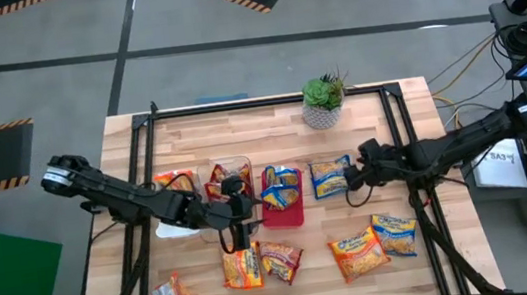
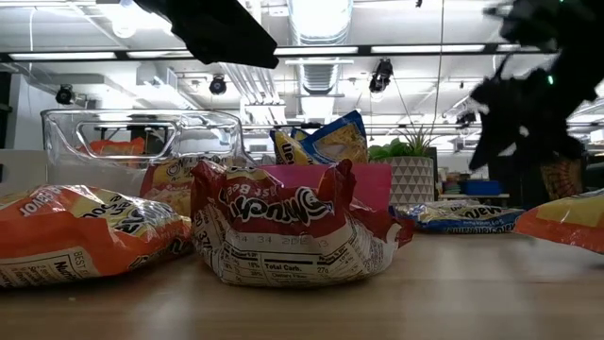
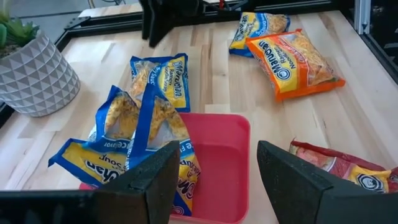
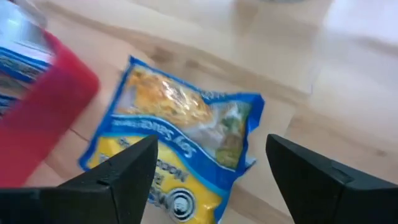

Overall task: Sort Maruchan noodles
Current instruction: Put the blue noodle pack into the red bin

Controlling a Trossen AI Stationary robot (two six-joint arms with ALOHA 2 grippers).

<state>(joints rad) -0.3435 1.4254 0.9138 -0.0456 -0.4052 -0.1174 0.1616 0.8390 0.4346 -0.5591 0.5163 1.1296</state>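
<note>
The right claw (image 1: 352, 183) is open, just above a blue noodle packet (image 1: 331, 176) lying beside the red tray (image 1: 285, 212). Two blue packets (image 1: 279, 186) sit in that tray. The left claw (image 1: 237, 233) is open and empty, near the tray.

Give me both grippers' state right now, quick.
Left gripper: open, empty, near the red tray.
Right gripper: open, empty, above a blue packet on the table.
</note>
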